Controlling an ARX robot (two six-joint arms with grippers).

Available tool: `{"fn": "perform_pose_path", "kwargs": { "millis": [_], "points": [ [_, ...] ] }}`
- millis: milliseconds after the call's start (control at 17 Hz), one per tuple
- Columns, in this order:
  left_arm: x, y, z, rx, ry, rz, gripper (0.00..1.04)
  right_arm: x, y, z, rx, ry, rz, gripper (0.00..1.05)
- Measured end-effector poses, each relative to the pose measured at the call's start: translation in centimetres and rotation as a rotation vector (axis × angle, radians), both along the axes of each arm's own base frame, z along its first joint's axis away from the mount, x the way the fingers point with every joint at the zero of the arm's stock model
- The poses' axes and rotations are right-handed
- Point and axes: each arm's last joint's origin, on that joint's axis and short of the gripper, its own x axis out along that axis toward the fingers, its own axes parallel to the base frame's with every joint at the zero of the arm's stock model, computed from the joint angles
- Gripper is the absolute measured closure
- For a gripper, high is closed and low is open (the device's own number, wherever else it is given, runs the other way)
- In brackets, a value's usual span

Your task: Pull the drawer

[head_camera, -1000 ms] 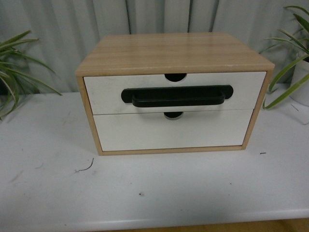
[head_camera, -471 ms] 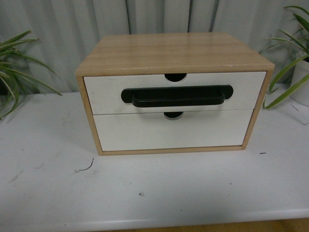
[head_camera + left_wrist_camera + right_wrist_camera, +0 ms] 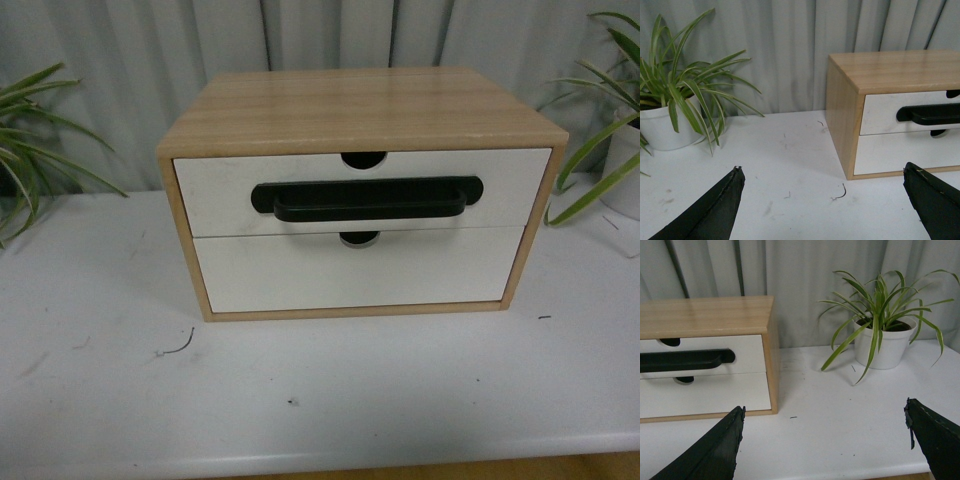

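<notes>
1. The drawer (image 3: 215,195) is the upper one of two in a small wooden cabinet (image 3: 360,105), which stands on a white table (image 3: 320,400) in front of a grey curtain (image 3: 150,60).
2. Its white front lies level with the cabinet frame, so it is closed. A long black bar handle (image 3: 365,198) runs across the front, and a half-round notch (image 3: 362,158) is cut in its top edge.
3. Directly below it is a plain white drawer front (image 3: 350,275), also closed.
4. The left gripper (image 3: 822,169) has its two black fingers (image 3: 715,210) spread wide apart, with nothing between them. It is above the table, well apart from the cabinet, off its left corner.
5. The right gripper (image 3: 825,407) is also spread wide and holds nothing. It is off the cabinet's right corner, well apart from it.
6. A striped green plant in a white pot (image 3: 662,127) stands to the left of the cabinet, and another potted plant (image 3: 880,347) stands to its right.
7. A small dark curl of debris (image 3: 178,347) lies on the table near the cabinet's front left corner.
</notes>
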Motion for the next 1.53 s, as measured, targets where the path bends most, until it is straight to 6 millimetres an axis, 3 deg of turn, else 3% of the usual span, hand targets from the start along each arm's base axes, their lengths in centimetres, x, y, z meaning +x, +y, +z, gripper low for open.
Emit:
{"fn": "perform_pose_path", "kwargs": {
  "millis": [882, 1000, 1059, 1176, 1353, 1529],
  "points": [
    [0.0, 0.0, 0.0, 0.0, 0.0, 0.0, 0.07, 0.0, 0.0, -0.1, 0.006, 0.008, -0.009, 0.06],
    [0.2, -0.1, -0.4, -0.066, 0.212, -0.001, 0.07, 0.4, 0.5, -0.1, 0.148, 0.154, -0.189, 0.06],
    [0.5, -0.5, 0.0, -0.072, 0.234, -0.029, 0.07, 0.8, 0.0, 0.9, 0.195, 0.144, -0.257, 0.06],
    [1.4, -2.0, 2.4, 0.026, 0.197, -0.176, 0.07, 2.4, 0.3, 3.9, 0.152, 0.174, -0.135, 0.06],
    [4.0, -2.9, 3.6, 0.277, 0.261, -0.342, 0.07, 5.6, 1.4, 5.2, -0.049, 0.404, 0.081, 0.06],
    [7.2, -5.2, 4.9, 0.585, 0.289, -0.584, 0.07, 8.9, 2.5, 7.2, -0.28, 0.49, 0.283, 0.06]
  ]
}}
